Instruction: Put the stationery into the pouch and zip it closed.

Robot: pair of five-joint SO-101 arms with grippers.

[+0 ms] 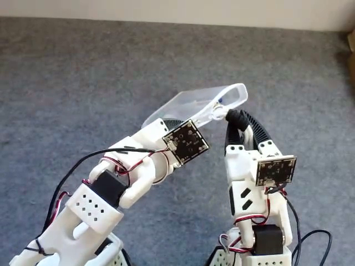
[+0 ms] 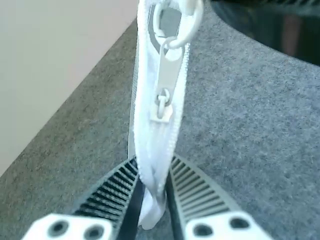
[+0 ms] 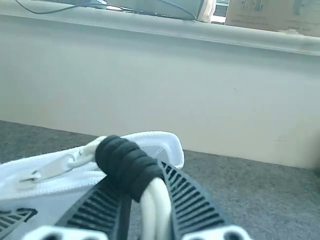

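A translucent white pouch (image 1: pixel 194 102) hangs in the air above the grey carpet, stretched between both arms. My left gripper (image 2: pixel 152 175) is shut on one end of its zip edge (image 2: pixel 155 145). From there the zip runs up to a white pull tab (image 2: pixel 165 90) and a white ring (image 2: pixel 182 25). At the other end, my right gripper (image 3: pixel 150 185) is shut on a white loop (image 3: pixel 152 200) of the pouch, beside its black wrapped grip (image 3: pixel 125 160). In the high view the right gripper (image 1: pixel 233 119) meets the pouch's ring end (image 1: pixel 219 113). A bit of blue stationery can be seen in the pouch.
Grey carpet (image 1: pixel 83 83) covers the whole work surface. A pale wall (image 3: pixel 200 90) runs along its far edge. A brown object (image 1: pixel 351 55) shows at the right border. Black cables (image 1: pixel 310 238) trail near the arm bases.
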